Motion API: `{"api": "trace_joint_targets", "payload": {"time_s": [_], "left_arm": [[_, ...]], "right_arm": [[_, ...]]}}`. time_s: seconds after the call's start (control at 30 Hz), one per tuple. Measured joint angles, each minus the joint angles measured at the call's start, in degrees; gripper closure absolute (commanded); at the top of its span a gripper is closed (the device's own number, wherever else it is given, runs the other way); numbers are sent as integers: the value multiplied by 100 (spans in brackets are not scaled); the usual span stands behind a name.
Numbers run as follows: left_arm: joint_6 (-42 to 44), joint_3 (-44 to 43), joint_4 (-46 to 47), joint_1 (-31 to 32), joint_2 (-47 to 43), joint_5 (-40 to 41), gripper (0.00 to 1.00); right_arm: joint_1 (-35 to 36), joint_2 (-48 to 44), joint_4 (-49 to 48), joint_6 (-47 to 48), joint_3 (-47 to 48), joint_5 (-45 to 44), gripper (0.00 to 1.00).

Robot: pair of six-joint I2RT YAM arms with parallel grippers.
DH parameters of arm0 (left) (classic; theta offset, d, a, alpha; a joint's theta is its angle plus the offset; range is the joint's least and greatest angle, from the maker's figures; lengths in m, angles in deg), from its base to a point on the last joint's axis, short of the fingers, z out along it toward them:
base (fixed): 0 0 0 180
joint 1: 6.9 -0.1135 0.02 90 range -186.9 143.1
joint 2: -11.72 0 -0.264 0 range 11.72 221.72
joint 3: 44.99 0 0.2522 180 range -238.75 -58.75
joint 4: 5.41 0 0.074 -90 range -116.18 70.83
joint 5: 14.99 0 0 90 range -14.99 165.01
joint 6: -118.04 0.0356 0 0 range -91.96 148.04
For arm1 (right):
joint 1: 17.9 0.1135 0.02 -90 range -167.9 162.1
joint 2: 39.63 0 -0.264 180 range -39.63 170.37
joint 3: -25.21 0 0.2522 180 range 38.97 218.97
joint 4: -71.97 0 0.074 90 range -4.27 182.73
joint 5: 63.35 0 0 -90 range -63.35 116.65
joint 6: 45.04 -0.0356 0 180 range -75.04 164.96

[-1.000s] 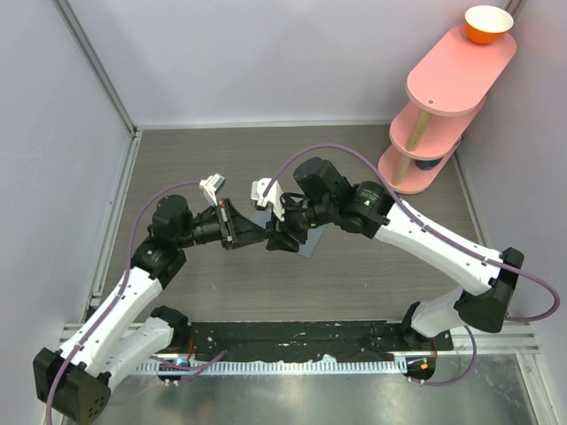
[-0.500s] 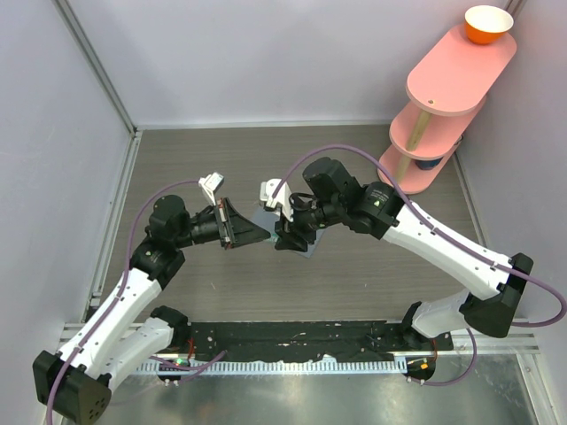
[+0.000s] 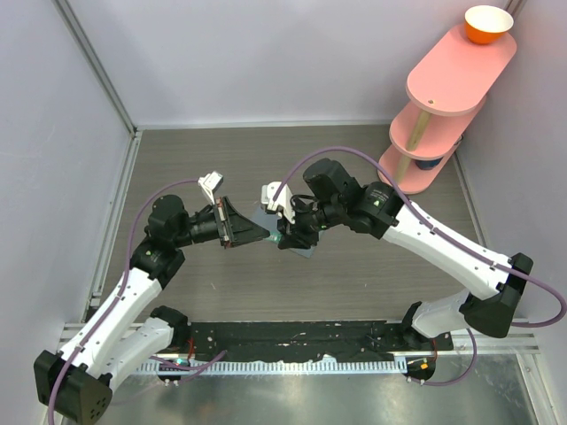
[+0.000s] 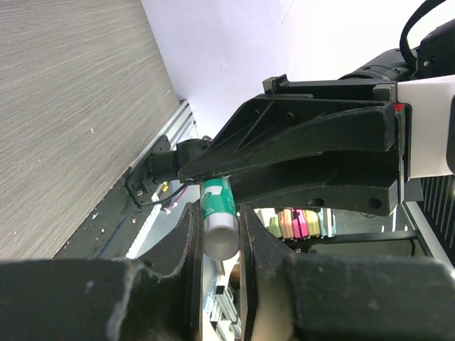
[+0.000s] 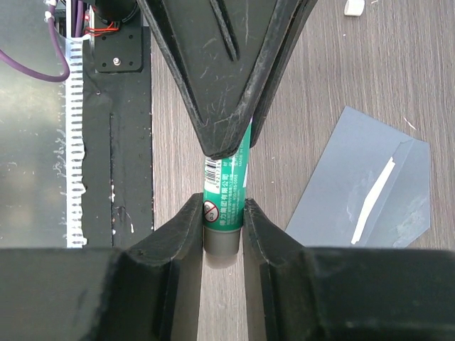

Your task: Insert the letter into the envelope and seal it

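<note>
A green glue stick (image 3: 275, 237) hangs in the air between both grippers. My left gripper (image 3: 259, 233) is shut on one end of it, shown in the left wrist view (image 4: 217, 213). My right gripper (image 3: 289, 235) is shut on the other, grey end, shown in the right wrist view (image 5: 226, 192). The slate blue envelope (image 5: 359, 188) lies flat on the table below and to the side, with a white strip on its flap. In the top view the envelope (image 3: 307, 249) is mostly hidden under the right gripper. No letter shows.
A pink three-tier shelf (image 3: 443, 97) stands at the back right with an orange bowl (image 3: 488, 24) on top. A black rail (image 3: 292, 341) runs along the near edge. A small white scrap (image 5: 353, 7) lies on the table.
The right gripper and its arm have shifted slightly right and toward the near edge. The left gripper has stayed nearly still. A bit of the green stick now shows between them.
</note>
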Motion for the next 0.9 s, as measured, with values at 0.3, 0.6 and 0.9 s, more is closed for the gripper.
{"api": "trace_joint_targets", "payload": {"time_s": [0.3,0.6,0.9], "left_arm": [[33,28,-79,0,0,68,63],[28,70,-114,59,44,302,64],[4,173,-107,203,52,409,74]], "right_arm": [[0,52,-9,-9,33,72,99],[0,245,-68,-39,96,181,99],[0,439,-146,-149,223,175,99]]}}
